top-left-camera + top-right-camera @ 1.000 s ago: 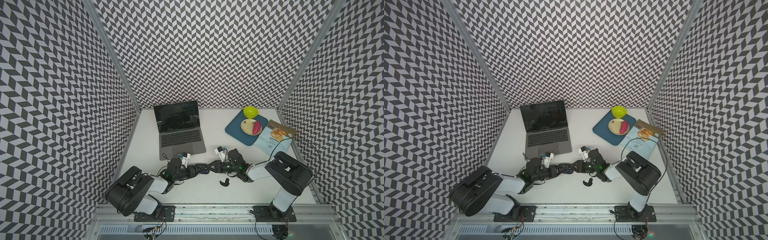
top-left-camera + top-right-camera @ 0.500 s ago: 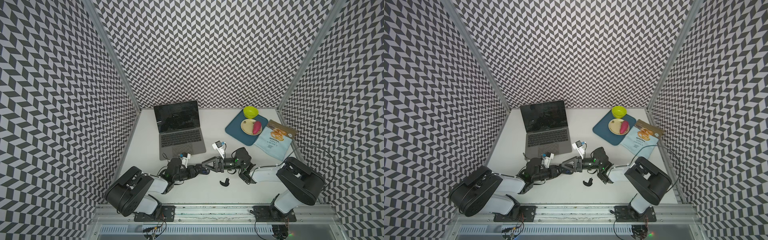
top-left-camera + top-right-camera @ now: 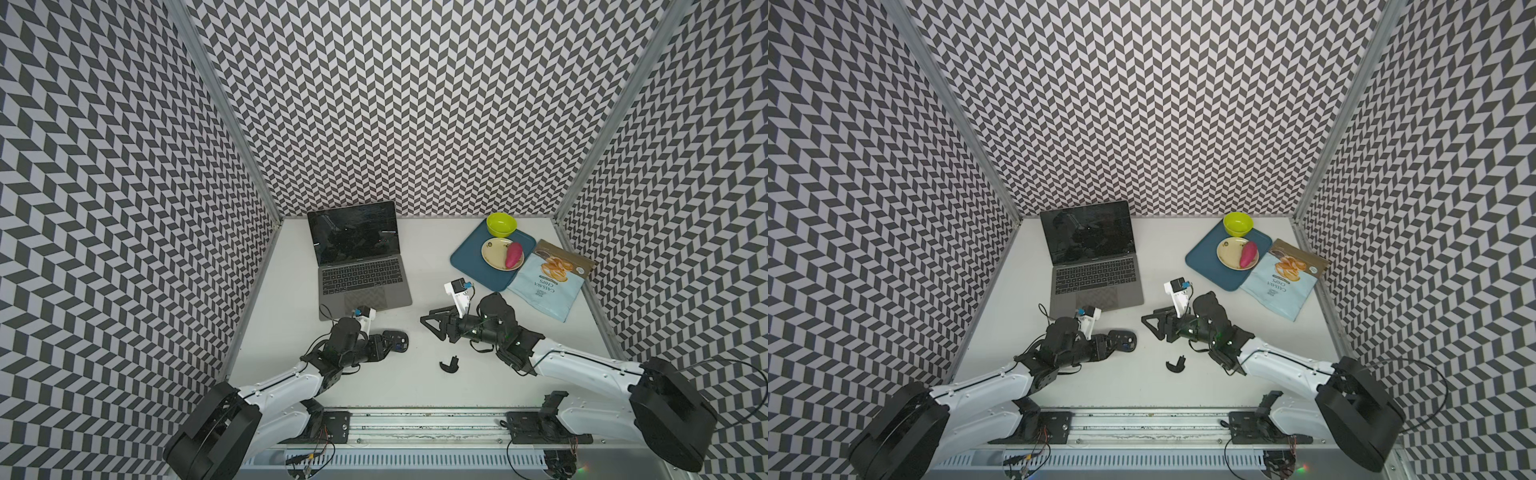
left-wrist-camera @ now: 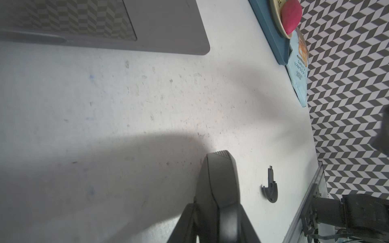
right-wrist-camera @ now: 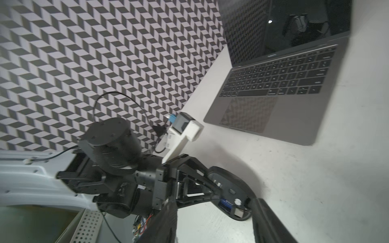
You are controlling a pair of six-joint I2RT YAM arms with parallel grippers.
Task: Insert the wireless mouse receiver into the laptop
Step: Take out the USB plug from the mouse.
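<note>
The open dark-grey laptop (image 3: pixel 361 286) (image 3: pixel 1096 286) (image 5: pixel 284 105) stands at the back left; its front corner (image 4: pixel 168 25) shows in the left wrist view. In front of it my left gripper (image 3: pixel 384 345) (image 3: pixel 1108 343) (image 4: pixel 216 210) is shut on the black mouse (image 3: pixel 400 341) (image 4: pixel 219 168), underside turned up. In that open underside (image 5: pixel 229 195) a tiny silvery-faced nub (image 5: pixel 239 213) sits in a slot; it looks like the wireless mouse receiver. My right gripper (image 3: pixel 430 328) (image 3: pixel 1152 326) (image 5: pixel 214 227) hangs open and empty to the mouse's right, apart from it.
The curved black mouse cover (image 3: pixel 449 365) (image 4: pixel 270 187) lies on the white table near the front. At the back right a blue tray (image 3: pixel 469 262) holds a green bowl (image 3: pixel 501 223) and a plate (image 3: pixel 494 253) with a pink item. A chips bag (image 3: pixel 548 282) lies beside it.
My right gripper has drawn back from the mouse toward the right and its jaws have spread wider. The left arm and the mouse have moved a little to the left.
</note>
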